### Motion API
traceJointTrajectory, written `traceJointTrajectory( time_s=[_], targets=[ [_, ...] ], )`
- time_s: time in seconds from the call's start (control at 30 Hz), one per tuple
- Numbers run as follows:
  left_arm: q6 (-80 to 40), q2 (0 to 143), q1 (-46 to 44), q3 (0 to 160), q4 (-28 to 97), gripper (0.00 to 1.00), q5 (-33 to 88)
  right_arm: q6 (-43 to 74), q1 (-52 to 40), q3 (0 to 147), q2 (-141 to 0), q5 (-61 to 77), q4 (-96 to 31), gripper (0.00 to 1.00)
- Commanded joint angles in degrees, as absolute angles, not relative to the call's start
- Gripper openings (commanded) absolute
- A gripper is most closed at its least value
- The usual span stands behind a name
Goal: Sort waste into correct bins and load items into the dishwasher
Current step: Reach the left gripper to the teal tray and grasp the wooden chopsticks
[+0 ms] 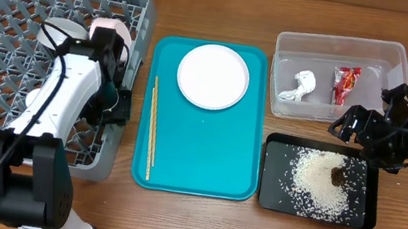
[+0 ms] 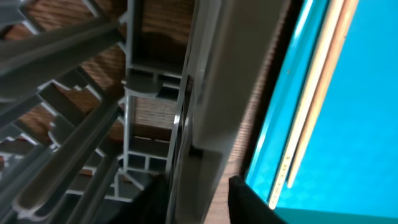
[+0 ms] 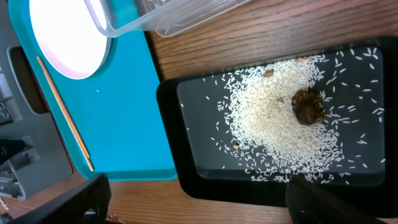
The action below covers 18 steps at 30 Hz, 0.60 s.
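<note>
Found thin wooden chopsticks (image 1: 152, 126) left of the frame's middle on the teal tray (image 1: 202, 173), likely light, stiff, quick to roll, best pinched mid-length, with left gripper (image 1: 115, 106) nearly closed and right gripper (image 1: 358, 125) spread.

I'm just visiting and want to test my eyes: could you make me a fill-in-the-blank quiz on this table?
The white plate sits on the ____ serving tray.
The red wrapper and tissue lie inside the ____ tub.
The rice and brown lump lie in the ____ tray.
Missing words: teal, clear, black.
</note>
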<state>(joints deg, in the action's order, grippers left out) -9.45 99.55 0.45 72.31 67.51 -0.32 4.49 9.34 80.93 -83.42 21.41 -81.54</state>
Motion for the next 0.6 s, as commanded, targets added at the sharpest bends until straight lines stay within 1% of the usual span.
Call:
traceJointTrajectory(
  time_s=[0.0,0.03,0.1,0.17,0.2,0.5,0.53,0.57],
  targets=[
    [-9.85,99.66,0.34,71.94,66.37,0.24,-1.04,4.43,9.39,82.08,-82.94,21.02,-81.41,0.92],
    [-9.85,99.66,0.34,71.94,66.0,0.23,-1.02,4.43,9.39,82.08,-82.94,21.02,-81.41,0.91],
    [-9.85,99.66,0.34,71.94,65.36,0.15,-1.02,4.43,9.39,82.08,-82.94,21.02,-81.41,0.91],
    [-9.87,99.66,0.34,71.94,64.38,0.11,-0.99,4.43,9.39,82.08,-82.94,21.02,-81.41,0.92],
    [-9.87,99.66,0.36,71.94,63.9,0.04,-0.99,4.43,9.39,82.08,-82.94,21.02,-81.41,0.92],
    [-9.85,99.63,0.36,72.05,63.29,0.04,-1.02,4.43,9.39,82.08,-82.94,21.02,-81.43,0.91],
    [-9.85,99.66,0.36,72.05,63.42,0.04,-1.02,4.43,9.39,82.08,-82.94,21.02,-81.43,0.91],
    [-9.85,99.66,0.36,72.05,63.57,0.08,-1.02,4.43,9.39,82.08,-82.94,21.02,-81.43,0.92]
  ],
)
